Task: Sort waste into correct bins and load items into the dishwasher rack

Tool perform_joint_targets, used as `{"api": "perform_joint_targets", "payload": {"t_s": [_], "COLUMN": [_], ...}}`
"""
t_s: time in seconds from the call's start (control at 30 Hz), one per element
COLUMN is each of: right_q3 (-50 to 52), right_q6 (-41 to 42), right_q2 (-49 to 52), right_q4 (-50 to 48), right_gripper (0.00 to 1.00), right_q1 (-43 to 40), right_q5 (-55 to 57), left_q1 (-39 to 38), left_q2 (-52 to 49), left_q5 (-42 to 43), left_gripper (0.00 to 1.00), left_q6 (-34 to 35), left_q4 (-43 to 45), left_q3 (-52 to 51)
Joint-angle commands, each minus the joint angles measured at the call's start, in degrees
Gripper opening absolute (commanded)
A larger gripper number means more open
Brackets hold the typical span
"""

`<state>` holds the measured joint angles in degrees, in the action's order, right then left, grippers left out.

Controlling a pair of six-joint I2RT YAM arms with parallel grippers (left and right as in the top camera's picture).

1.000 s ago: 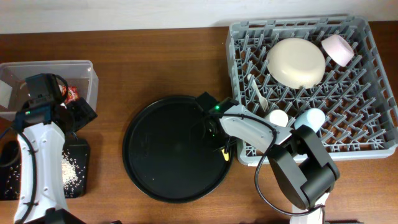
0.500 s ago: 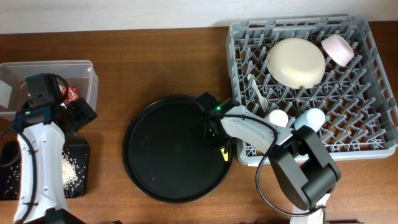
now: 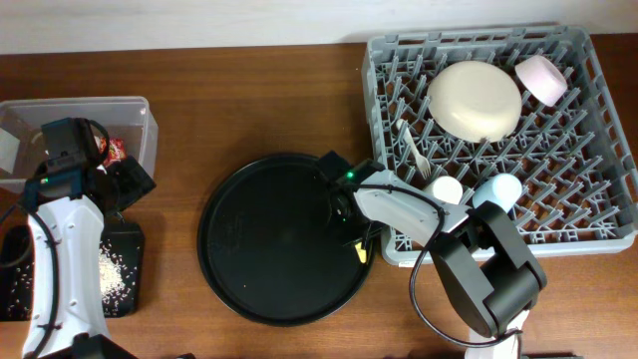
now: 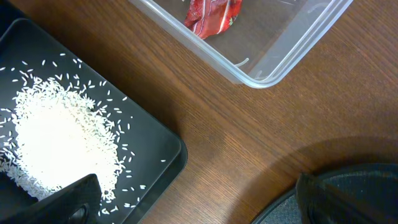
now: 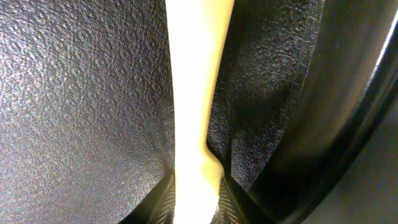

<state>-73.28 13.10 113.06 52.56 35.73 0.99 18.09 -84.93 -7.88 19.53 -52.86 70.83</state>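
Your right gripper (image 5: 196, 205) was clamped on the pale yellow spoon (image 5: 196, 74), one finger against each side of its handle, low at the right rim of the round black tray (image 3: 249, 259); the handle ran straight out from the fingers, and the rack (image 3: 598, 150) lay just to the right, nearer this arm. Your left gripper (image 4: 205, 196) stood wide apart by the rice (image 4: 56, 143); the spoon's bowl was cut off, and from overhead the arm hid all but a yellow tip.

overhead is looking straight down on the whole worktop (image 3: 249, 110) | left wrist is facing down nearby, sharing overhead's clear box (image 4: 261, 74) | right wrist is peering closely at the round tray (image 5: 74, 93)
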Motion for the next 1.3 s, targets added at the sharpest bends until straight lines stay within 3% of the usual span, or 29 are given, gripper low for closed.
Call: {"api": "perform_joint_targets", "payload": {"t_s": [0.0,0.1,0.23,0.27,0.37,0.4,0.7,0.87,1.07,1.17,1.27], "right_q3": [1.7,-0.9,-2.3,-2.3,-2.3,-2.3,1.5,1.6,1.5,1.2,1.2], "right_q6": [-0.1,-0.1,-0.2,-0.2,-0.1,-0.1,2.4,2.5,2.4,2.4,2.4], "right_q2": [0.9,0.9,0.9,0.9,0.9,0.9,0.9,0.9,0.9,0.9,0.9], "right_q4": [2.2,5.1,5.7,5.8,7.3,8.0,7.6,6.6,6.6,6.6,6.6], "right_gripper": [0.25,0.14,0.16,0.17,0.41,0.43,0.42,0.25,0.22,0.11,0.11], "right_q1": [-0.2,-0.2,-0.2,-0.2,-0.1,-0.1,-0.1,-0.1,-0.1,-0.1,-0.1], "right_q5": [0.9,0.9,-0.4,-0.8,-0.8,-0.8,-2.3,-2.5,-3.0,-3.0,-3.0], "left_q1": [0.1,0.1,0.1,0.1,0.1,0.1,0.1,0.1,0.1,0.1,0.1], "left_q2": [0.0,0.0,0.0,0.0,0.0,0.0,0.0,0.0,0.0,0.0,0.0], "left_q5": [0.2,0.2,0.2,0.2,0.2,0.2,0.2,0.2,0.2,0.2,0.2], "left_gripper": [0.99,0.99,0.99,0.99,0.99,0.99,0.99,0.99,0.99,0.99,0.99], "left_q6": [0.7,0.7,0.7,0.7,0.7,0.7,0.7,0.7,0.7,0.7,0.7], "left_q4": [0.1,0.1,0.1,0.1,0.1,0.1,0.1,0.1,0.1,0.1,0.1], "left_q3": [0.5,0.5,0.5,0.5,0.5,0.5,0.5,0.5,0.5,0.5,0.5]}}
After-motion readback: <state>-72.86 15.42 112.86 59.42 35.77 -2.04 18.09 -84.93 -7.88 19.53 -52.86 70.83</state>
